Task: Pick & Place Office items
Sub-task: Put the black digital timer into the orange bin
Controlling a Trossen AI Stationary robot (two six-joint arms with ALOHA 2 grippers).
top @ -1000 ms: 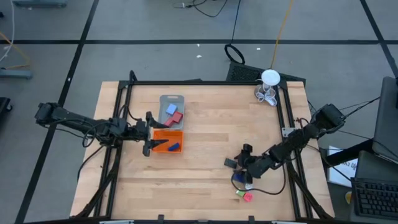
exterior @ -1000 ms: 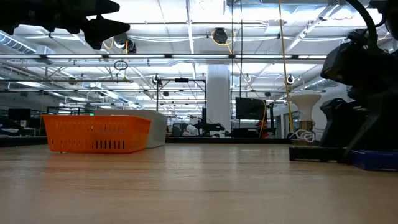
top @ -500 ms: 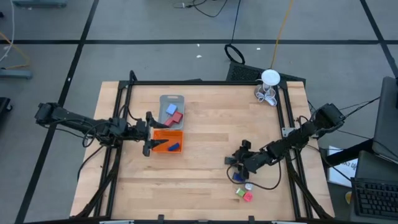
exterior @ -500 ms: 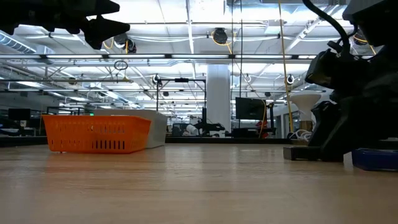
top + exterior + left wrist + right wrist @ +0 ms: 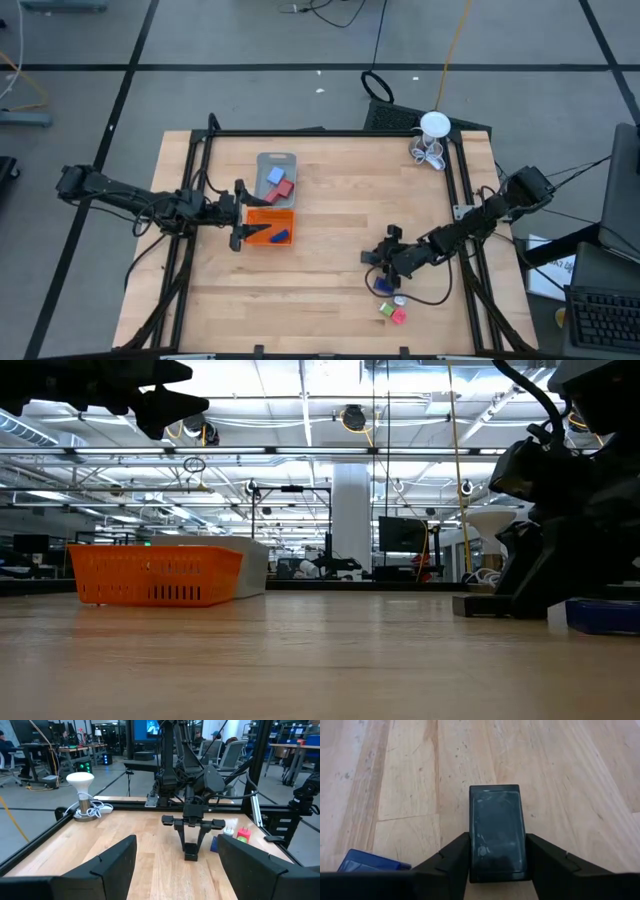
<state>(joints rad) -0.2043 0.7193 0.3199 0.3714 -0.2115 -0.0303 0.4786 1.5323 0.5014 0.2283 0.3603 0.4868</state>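
Observation:
My right gripper (image 5: 375, 262) stands low at the table's right half, shut on a black block (image 5: 497, 837) that lies on the wood. A blue block (image 5: 367, 862) lies just beside it. White (image 5: 399, 299), green (image 5: 385, 311) and pink (image 5: 400, 318) pieces lie nearer the front edge. My left gripper (image 5: 240, 215) hangs open and empty, level, at the left side of the orange tray (image 5: 262, 214). That tray holds a blue block (image 5: 282, 236). The grey tray (image 5: 277, 158) behind it holds a blue (image 5: 274, 176) and two red blocks (image 5: 284, 187). My right gripper pinches the black block's two long sides (image 5: 471, 855) between its two fingers (image 5: 451, 861), at the end nearest the wrist. The fingers slant down from the table's right side and point along the block. The block lies flat on the table.
A white round thing with wire loops (image 5: 433, 128) stands at the far right corner. A black frame rail (image 5: 462, 200) runs along the table's right side, another along the left (image 5: 192, 200). Bare wood (image 5: 330, 210) lies between the trays and my right gripper.
My right gripper has shifted a little toward the table's left and far side, and its fingers have closed in on the black block. The block has stayed on the table.

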